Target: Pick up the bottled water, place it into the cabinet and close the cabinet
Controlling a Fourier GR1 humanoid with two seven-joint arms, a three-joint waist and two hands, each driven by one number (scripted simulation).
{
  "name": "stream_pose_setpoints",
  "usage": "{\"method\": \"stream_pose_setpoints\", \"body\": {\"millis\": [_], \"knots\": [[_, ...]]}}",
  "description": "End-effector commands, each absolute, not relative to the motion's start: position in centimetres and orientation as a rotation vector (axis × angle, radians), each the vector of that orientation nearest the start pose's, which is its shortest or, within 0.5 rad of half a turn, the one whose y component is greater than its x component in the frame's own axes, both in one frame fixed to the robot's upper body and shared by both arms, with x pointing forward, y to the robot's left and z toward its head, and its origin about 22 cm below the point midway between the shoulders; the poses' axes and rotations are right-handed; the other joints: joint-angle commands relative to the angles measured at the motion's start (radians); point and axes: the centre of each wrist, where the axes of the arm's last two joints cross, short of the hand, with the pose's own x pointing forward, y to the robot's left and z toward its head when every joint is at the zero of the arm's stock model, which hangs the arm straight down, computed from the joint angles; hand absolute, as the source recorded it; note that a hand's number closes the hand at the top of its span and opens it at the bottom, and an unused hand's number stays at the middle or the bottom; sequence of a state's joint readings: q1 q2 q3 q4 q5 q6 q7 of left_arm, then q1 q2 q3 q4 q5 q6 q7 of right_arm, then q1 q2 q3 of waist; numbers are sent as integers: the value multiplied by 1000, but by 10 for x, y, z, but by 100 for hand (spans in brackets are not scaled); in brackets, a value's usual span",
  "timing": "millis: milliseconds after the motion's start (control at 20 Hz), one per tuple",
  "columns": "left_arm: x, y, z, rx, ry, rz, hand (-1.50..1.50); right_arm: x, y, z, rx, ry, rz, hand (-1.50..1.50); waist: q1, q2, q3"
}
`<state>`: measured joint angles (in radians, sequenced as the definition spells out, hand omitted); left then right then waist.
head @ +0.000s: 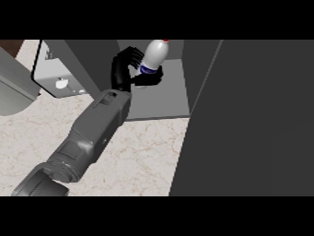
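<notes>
Marbled, pale stone formed the surface (139,156), which filled the lower left of the head view. At 3 o'clock a broad dark panel, the open cabinet door (261,120), covered the right half of the scene. Beside it, at 12 o'clock, lay the cabinet (160,103) with its grey floor exposed. One grey forearm (91,133) rose from 7 o'clock toward 12 o'clock and ended in the left hand (126,69), whose black fingers and thumb were curled around the water bottle (154,55). This bottle was white with a blue band low on its body and a red cap; it was tilted, cap toward 1 o'clock, and sat within the cabinet opening, above the cabinet floor. Whether its base touched that floor could not be told. At 10 o'clock stood a white appliance (57,73) with a round knob, and at 9 o'clock a light grey curved object (6,87) met the frame edge.
</notes>
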<state>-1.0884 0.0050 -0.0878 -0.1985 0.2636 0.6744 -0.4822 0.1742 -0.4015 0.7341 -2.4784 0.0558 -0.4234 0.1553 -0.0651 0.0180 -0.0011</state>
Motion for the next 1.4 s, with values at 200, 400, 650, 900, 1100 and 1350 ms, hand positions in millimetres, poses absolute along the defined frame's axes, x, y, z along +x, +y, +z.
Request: {"method": "stream_pose_setpoints", "body": {"millis": [200,400,650,900,1100,1350], "knots": [[420,109,7,606,-1657,-133,-150,84,-172,173,351,-1995,243,-150,-11,2,0],[423,123,7,698,-1622,-157,-150,87,-161,159,363,-1988,243,-150,-15,5,-1],[415,122,-5,723,-1634,-152,-150,86,-166,162,349,-1994,237,-150,-11,5,-1],[417,112,1,692,-1657,-137,-150,86,-171,167,347,-1981,249,-150,-14,5,-1],[425,115,16,568,-1712,-160,-150,82,-171,169,377,-1986,257,-150,-15,4,-1],[421,109,14,277,-1896,-31,150,90,-166,160,370,-1978,247,-150,1,1,-2]]}}
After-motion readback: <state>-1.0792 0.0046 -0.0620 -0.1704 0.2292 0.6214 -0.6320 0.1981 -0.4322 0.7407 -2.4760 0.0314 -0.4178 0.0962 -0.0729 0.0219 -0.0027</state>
